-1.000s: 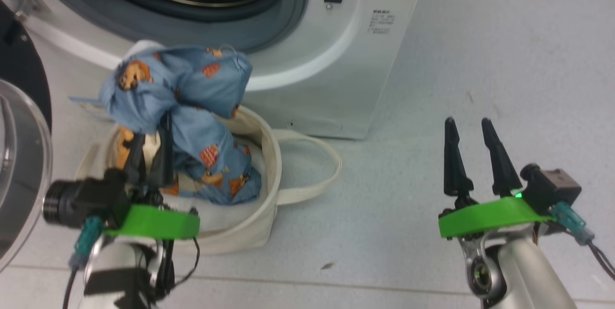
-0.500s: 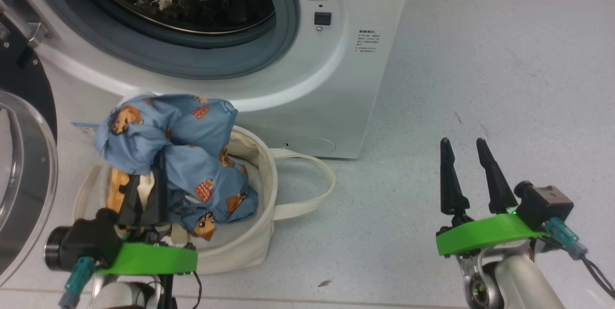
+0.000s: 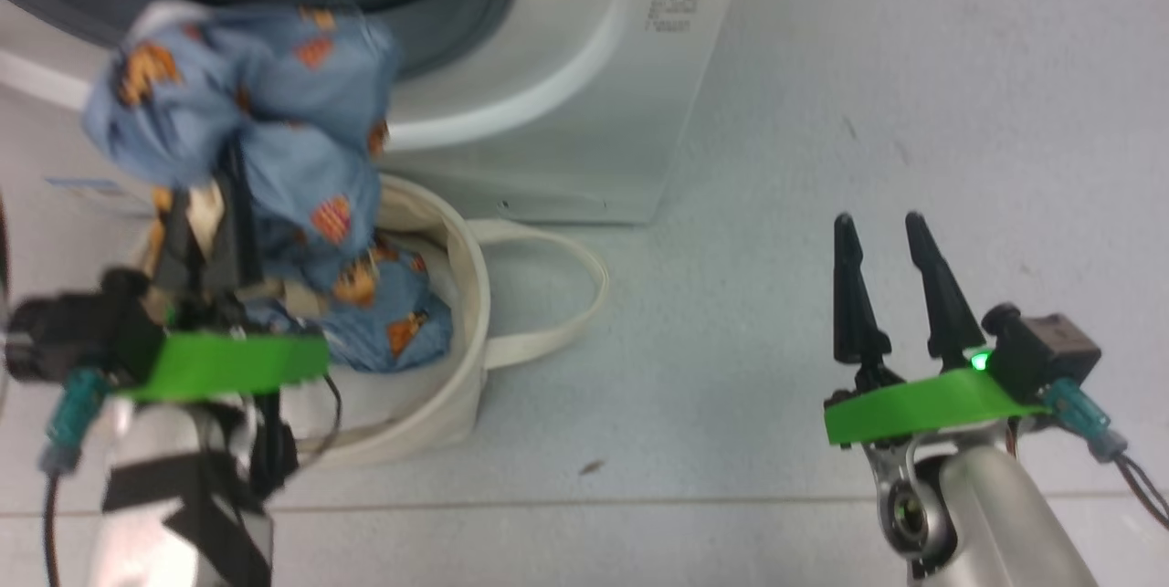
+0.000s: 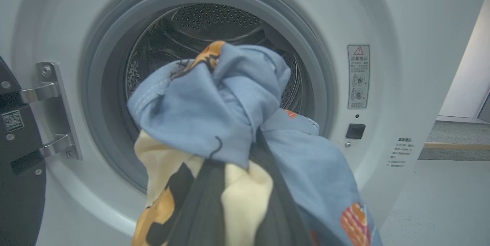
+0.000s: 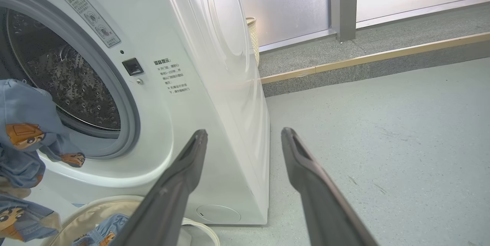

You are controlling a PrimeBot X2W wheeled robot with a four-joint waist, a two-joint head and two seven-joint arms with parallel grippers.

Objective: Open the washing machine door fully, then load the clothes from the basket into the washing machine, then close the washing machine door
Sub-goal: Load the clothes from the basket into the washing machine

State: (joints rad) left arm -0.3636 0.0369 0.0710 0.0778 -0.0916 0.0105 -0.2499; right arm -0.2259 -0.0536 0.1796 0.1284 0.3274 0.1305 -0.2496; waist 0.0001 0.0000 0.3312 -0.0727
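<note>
My left gripper is shut on a bundle of the light-blue printed clothes, held up above the basket and in front of the washing machine. In the left wrist view the clothes drape over my fingers, hiding their tips, right before the open drum. More blue cloth hangs down into the basket. The washing machine door stands open at the left, on its hinge. My right gripper hovers open and empty over the floor to the right, pointing at the washer's corner.
The basket's loop handle lies on the grey floor beside the washer's front corner. A raised step with a wooden edge and frosted panels run behind the machine. A woven bin stands behind the washer.
The left gripper has moved the clothes bundle slightly toward the drum opening. The head camera has shifted. The right gripper stays open and still.
</note>
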